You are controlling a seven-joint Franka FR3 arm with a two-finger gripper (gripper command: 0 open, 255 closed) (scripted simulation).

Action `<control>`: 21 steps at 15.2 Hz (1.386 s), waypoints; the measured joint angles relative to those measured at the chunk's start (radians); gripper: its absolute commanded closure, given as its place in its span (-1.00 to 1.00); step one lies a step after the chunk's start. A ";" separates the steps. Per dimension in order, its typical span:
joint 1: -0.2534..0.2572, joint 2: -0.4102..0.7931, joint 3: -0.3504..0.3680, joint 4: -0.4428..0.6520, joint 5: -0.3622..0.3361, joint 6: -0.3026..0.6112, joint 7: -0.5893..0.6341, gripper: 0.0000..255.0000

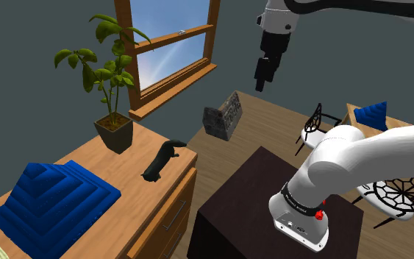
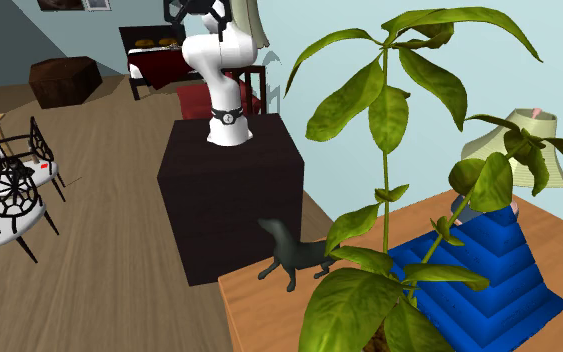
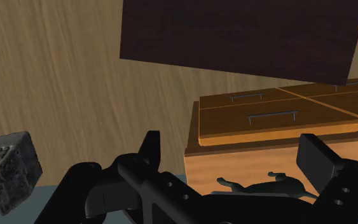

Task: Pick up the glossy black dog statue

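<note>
- currently, your all-black two-finger gripper (image 1: pixel 262 79) hangs high in the air and points down over the pale wooden plank floor (image 1: pixel 271 125), at the far side of the shoulder view.
- in the wrist view you can see its two black fingers (image 3: pixel 151 149) standing wide apart, with nothing clasped between them.
- the glossy black dog statue (image 1: pixel 162 158) stands on its four legs on top of the light-brown wooden dresser (image 1: pixel 80 158). it is close to the dresser's corner on the shoulder view's right.
- the dog is well apart from the gripper, lower than it and to the shoulder view's left of it.
- in the wrist view the dog shows far beyond the fingers, in the gap between them, and neither finger touches it.
- in the second exterior view the dog's head points towards the dark brown box stand (image 2: pixel 229 190), which sits just beside the end of the dresser.
- a green leafy plant in a dark square pot (image 1: pixel 115 134) stands on the dresser to the shoulder view's left of the dog, near it but not touching.
- a bright blue stepped pyramid-shaped block (image 1: pixel 51 195) lies on the same dresser top, nearer to you at the shoulder view's lower left.
- a grey patterned cube-like block (image 1: pixel 223 115) sits tilted on the floor beyond the dresser, below the wood-framed window (image 1: pixel 172 44).
- white chairs with black wire-pattern backs (image 1: pixel 400 193) stand at the shoulder view's right, well apart from the dog.
</note>
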 measured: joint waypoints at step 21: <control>0.122 0.531 -0.053 -0.108 0.110 0.700 -0.182 -1.00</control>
